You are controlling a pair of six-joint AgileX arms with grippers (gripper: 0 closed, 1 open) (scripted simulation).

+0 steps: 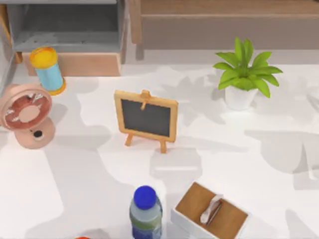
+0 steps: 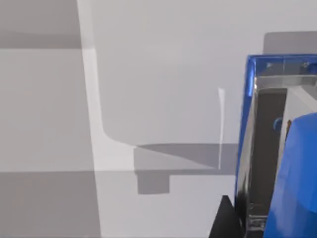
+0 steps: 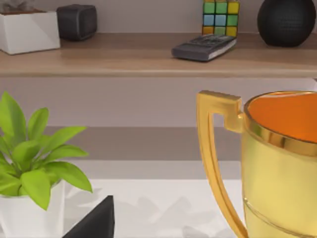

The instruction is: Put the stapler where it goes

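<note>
Closest of all, pressed up against the left wrist camera, is one small bright blue glossy stapler (image 2: 297,173) with a silvery metal inner part. It hangs over the white table top and is cut off by the picture's edge, so its full length is hidden. One dark wedge of the left gripper (image 2: 224,223) sits just beside it. I cannot tell whether that gripper is closed on the stapler or how wide it stands.

Near the right wrist camera stands one shiny gold trophy cup (image 3: 277,168) with an orange inside and a squared handle, also cut off. One dark corner of the right gripper (image 3: 96,223) shows low down. Its opening cannot be told, nor whether it has hold of anything.

From above, at the near edge of the white table (image 1: 249,149) stands one clear bottle with a blue cap (image 1: 145,211), its base cut off. Beside it lies one white tray with a wooden floor (image 1: 234,219), holding one silvery item (image 1: 211,209) that is hard to make out.

Mid-table stands one little wood-framed chalkboard (image 1: 146,117). At the left is one pink desk fan (image 1: 27,114). Behind the fan stands one light-blue cylinder with yellow ends (image 1: 47,69). At the right is one green leafy plant in a white pot (image 1: 244,74).

Farthest back are one grey open cabinet (image 1: 70,30) and one long wooden shelf (image 1: 224,20).
</note>
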